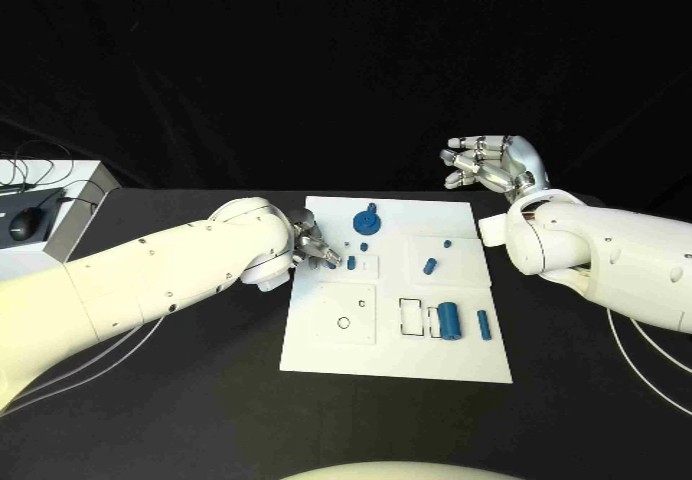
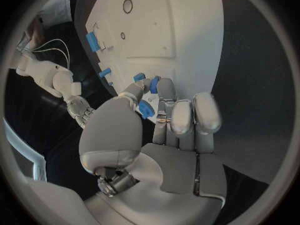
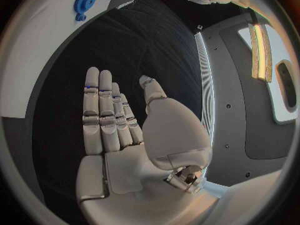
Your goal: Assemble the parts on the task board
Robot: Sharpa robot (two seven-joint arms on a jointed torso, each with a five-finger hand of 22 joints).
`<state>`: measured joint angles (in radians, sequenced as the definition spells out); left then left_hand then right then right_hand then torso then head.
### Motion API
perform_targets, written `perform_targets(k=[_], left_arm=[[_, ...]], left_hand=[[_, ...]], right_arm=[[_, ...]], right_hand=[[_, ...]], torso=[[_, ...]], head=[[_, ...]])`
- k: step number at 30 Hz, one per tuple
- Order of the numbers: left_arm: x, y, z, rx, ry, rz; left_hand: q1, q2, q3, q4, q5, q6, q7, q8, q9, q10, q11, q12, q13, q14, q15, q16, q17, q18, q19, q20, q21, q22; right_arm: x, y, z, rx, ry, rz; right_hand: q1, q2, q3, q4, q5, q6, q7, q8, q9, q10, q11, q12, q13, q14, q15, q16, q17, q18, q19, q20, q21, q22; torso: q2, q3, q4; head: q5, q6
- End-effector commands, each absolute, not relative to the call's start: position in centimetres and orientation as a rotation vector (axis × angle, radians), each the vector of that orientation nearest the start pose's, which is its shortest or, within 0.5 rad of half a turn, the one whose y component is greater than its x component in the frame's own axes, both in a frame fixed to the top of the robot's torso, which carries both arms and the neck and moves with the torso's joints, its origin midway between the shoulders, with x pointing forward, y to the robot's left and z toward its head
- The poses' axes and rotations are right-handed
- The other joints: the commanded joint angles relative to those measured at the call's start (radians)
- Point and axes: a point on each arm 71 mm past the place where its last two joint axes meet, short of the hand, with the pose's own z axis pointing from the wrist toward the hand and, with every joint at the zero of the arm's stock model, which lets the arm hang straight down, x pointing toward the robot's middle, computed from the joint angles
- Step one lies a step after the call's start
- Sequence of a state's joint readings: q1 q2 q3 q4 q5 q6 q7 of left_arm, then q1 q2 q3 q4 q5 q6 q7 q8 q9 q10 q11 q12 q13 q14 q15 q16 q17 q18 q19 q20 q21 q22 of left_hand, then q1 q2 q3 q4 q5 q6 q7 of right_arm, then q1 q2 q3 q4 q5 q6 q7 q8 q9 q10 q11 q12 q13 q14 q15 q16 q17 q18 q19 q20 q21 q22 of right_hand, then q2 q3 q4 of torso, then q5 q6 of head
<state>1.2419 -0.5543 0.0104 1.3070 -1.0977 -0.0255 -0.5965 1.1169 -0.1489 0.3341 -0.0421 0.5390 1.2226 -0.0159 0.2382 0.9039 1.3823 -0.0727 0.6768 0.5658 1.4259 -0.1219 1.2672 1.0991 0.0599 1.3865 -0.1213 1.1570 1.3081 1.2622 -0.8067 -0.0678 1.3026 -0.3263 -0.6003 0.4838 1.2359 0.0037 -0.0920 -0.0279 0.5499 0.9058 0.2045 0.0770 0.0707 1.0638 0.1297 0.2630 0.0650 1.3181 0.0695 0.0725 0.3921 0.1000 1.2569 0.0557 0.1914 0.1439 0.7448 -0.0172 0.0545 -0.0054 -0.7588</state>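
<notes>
at the task board (image 1: 325,345) left edge, a small blue part (image 2: 146,108) is pinched by the left hand (image 1: 313,247). empty sockets lie just beside its fingertips. the right hand (image 1: 493,163) is held part open, empty, well apart.

Looks like a robotics lab / test bench, not a home; black table (image 1: 173,400) w/ black backdrop behind it, lit as a staged work area; white task board (image 1: 397,350) w/ small blue parts (image 1: 450,321) laid out as a test fixture; two white robot arms at the bench; at the table's far left, a white box (image 1: 65,215) w/ a black mouse (image 1: 25,224) and cables, i.e. computer gear.
</notes>
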Motion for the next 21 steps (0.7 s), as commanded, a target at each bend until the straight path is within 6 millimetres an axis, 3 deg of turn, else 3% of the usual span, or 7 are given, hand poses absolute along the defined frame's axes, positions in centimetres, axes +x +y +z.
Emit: perform_targets(k=[1,10,15,21], left_arm=[[52.33,12.90,-20.12,-0.262,2.174,-0.447],[52.34,12.93,-20.10,-0.256,2.175,-0.445],[52.34,12.98,-20.09,-0.256,2.174,-0.445],[52.36,13.06,-20.05,-0.257,2.169,-0.443]], left_hand=[[0.048,0.057,0.001,0.007,0.002,0.019,-0.024,0.006,0.002,0.030,-0.022,-0.003,0.000,0.006,0.002,0.005,0.001,-0.010,0.003,-0.006,-0.002,0.049],[0.044,0.030,-0.042,0.070,0.000,0.023,-0.031,0.010,0.003,0.032,-0.026,0.001,0.001,0.006,0.001,0.006,0.002,-0.012,0.005,-0.009,-0.001,0.050],[0.058,0.029,-0.049,0.083,0.002,0.024,-0.030,0.010,0.003,0.031,-0.024,0.002,0.000,0.006,0.001,0.007,0.002,-0.013,0.004,-0.009,-0.001,0.050],[0.068,0.011,0.074,0.051,0.006,0.017,-0.024,0.014,0.008,0.030,-0.021,0.000,-0.003,0.006,0.002,0.005,-0.001,-0.011,0.004,-0.006,0.000,0.050]], right_arm=[[53.34,-26.89,-15.06,0.720,1.163,1.131],[53.33,-26.91,-15.06,0.720,1.163,1.130],[53.33,-26.93,-15.06,0.720,1.163,1.130],[53.33,-26.96,-15.06,0.720,1.163,1.129]], right_hand=[[0.009,0.000,0.001,-0.004,0.003,-0.005,0.004,0.000,-0.001,-0.004,0.000,-0.002,-0.001,-0.006,-0.002,-0.004,-0.001,0.012,-0.005,-0.001,0.006,-0.001],[0.008,0.000,0.002,-0.006,0.006,-0.005,0.004,0.000,-0.001,-0.004,0.000,-0.002,-0.001,-0.006,-0.002,-0.004,-0.001,0.012,-0.005,-0.001,0.007,-0.001],[0.008,0.000,0.002,-0.006,0.006,-0.005,0.004,0.000,-0.001,-0.004,0.000,-0.002,-0.001,-0.006,-0.002,-0.004,-0.001,0.012,-0.005,-0.001,0.007,-0.001],[0.008,0.000,0.002,-0.006,0.006,-0.005,0.004,0.000,-0.001,-0.004,0.000,-0.002,-0.001,-0.006,-0.002,-0.004,-0.001,0.012,-0.005,-0.001,0.007,-0.001]], torso=[[0.000,0.0000,0.0004],[0.000,-0.0002,0.0006],[0.000,-0.0003,0.0000],[0.000,-0.0007,0.0007]], head=[[-0.001,0.000],[-0.002,-0.001],[-0.002,-0.002],[-0.003,-0.002]])
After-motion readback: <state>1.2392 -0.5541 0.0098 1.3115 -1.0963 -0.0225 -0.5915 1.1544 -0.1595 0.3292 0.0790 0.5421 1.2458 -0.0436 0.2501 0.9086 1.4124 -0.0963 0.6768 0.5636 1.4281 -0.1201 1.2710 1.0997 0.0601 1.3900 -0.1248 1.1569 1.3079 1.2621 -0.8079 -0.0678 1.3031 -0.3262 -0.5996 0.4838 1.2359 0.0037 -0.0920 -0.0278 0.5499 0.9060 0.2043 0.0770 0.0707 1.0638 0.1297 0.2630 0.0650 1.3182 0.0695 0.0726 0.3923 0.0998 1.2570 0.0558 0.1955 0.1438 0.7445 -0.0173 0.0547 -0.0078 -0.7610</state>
